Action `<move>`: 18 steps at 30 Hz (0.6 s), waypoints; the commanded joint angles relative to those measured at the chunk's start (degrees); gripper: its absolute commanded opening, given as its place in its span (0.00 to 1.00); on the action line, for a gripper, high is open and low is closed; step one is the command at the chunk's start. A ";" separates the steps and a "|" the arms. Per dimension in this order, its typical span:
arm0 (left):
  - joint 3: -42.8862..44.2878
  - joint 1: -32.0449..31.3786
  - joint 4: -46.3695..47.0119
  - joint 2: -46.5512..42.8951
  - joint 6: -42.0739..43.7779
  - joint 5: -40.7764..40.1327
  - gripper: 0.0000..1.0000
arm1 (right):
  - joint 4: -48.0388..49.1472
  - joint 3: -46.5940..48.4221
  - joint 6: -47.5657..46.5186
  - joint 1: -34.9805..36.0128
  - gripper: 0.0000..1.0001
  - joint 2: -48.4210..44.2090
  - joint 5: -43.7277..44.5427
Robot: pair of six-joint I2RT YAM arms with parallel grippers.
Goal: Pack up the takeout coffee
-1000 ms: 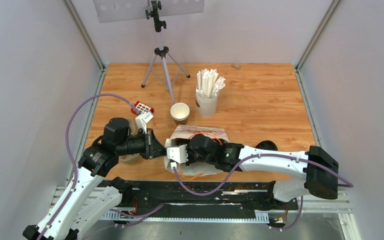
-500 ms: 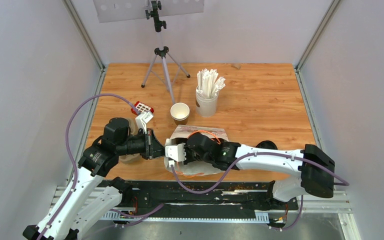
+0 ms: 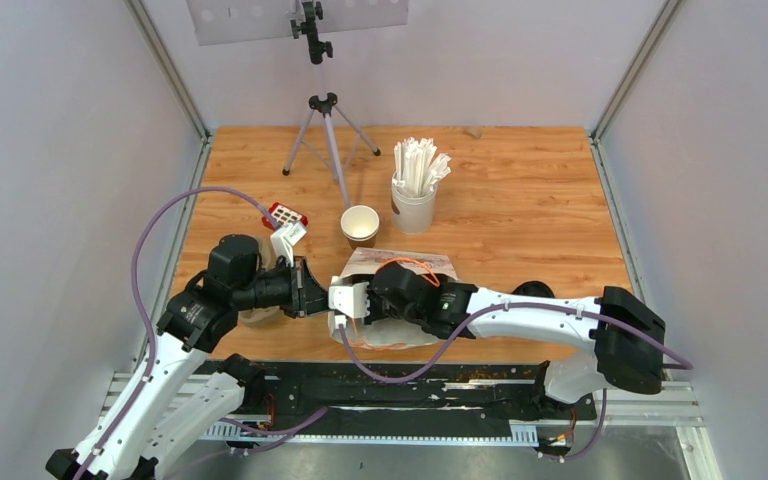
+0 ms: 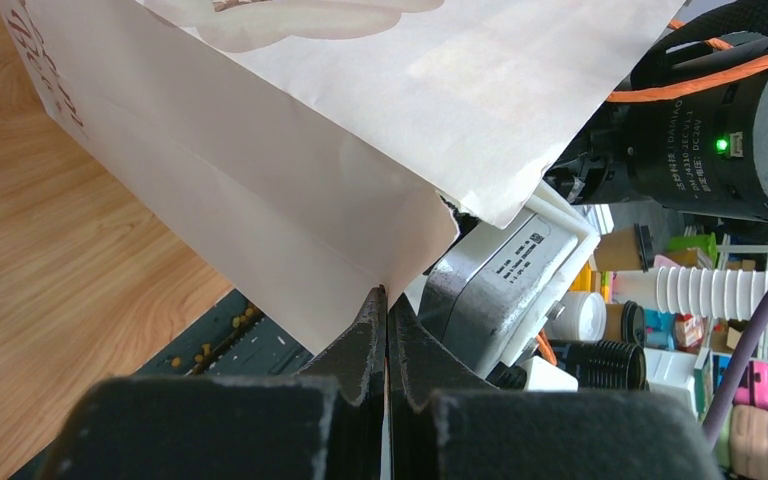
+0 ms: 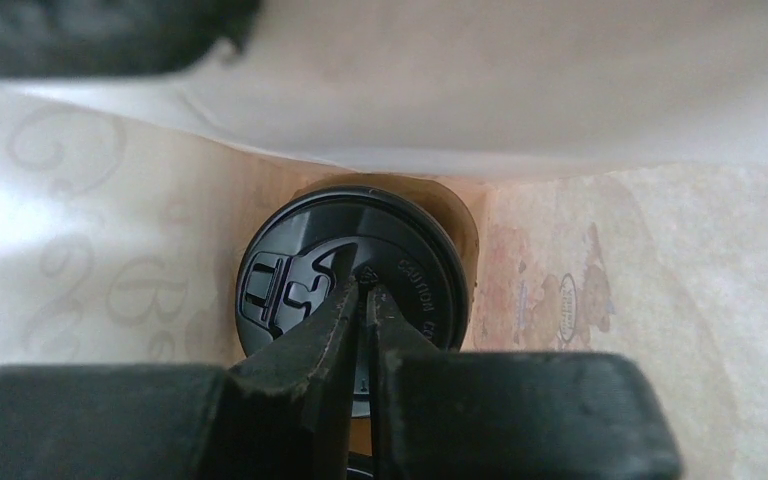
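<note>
On the wooden counter [image 3: 520, 200], the paper bag [image 4: 260, 170] is pinched at its edge by the left fingers [image 4: 365, 335], and the lidded coffee cup [image 5: 280, 270] deep inside is best left undisturbed by drawing the nearly closed right fingers [image 5: 332, 325], tips at its lid, straight back.

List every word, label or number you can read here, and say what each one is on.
"CAUTION": raised letters on the black lid; the rest is hidden.
"DAMIAO", as far as it can be read: white print on the black motor housing; the smaller lines beneath are unreadable.
Sticker on the grey module: too small to read.
Red lettering on the paper bag: cut off, unreadable.
</note>
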 commanded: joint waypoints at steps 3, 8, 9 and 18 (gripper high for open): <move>0.21 -0.21 2.75 0.01 -0.23 2.31 0.00 | 2.14 -0.38 1.48 -0.55 0.09 0.99 2.25; 0.43 -0.21 2.86 0.21 -0.28 2.40 0.00 | 2.44 -0.86 1.73 -0.72 0.08 1.17 2.62; 0.42 -0.25 2.82 0.19 -0.33 2.40 0.00 | 2.41 -0.94 1.72 -0.72 0.08 1.24 2.77; 0.43 -0.20 3.23 -0.14 -0.79 2.40 0.00 | 1.89 -0.52 1.86 -1.08 0.07 2.31 3.58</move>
